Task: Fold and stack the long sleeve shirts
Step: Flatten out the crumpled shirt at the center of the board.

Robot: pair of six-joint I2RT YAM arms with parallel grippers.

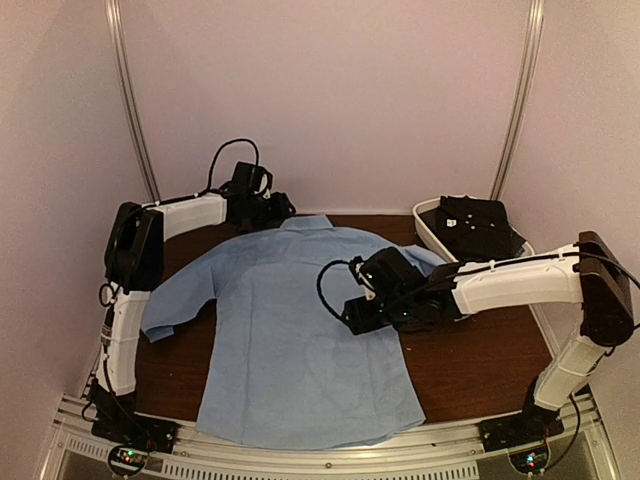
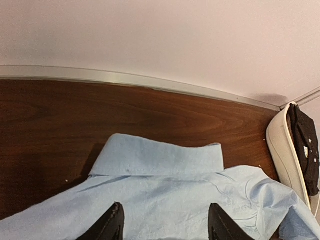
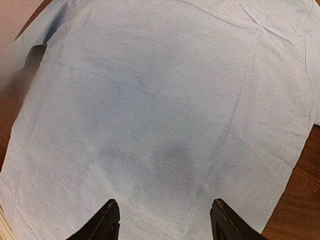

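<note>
Table (image 1: 480, 360): brown wood. One light blue shirt (image 1: 290, 340) is spread flat on it.

Shirt long axis runs far to near. The collar (image 2: 160, 157) is at the far edge and the hem (image 1: 300, 432) is by my bases. One sleeve (image 1: 175, 310) juts out toward my left arm, laid out fairly straight. The other sleeve runs under my right arm toward the white tub (image 1: 430, 225) and is mostly hidden.

Left claw (image 2: 165, 206): fingers spread with nothing between them. It sits over the upper back with the collar just ahead of it, so this arm is nearer the collar and the exposed sleeve.

Right claw (image 3: 164, 201): also spread and empty. It is above mid-back and looks across the cloth toward the far side seam, so the shirt lies directly below and ahead.

Judgement: the fold is not yet begun. The first fold turns on the long axis. Each claw would work its own side, my left claw at the sleeve and my right at the hidden one.
</note>
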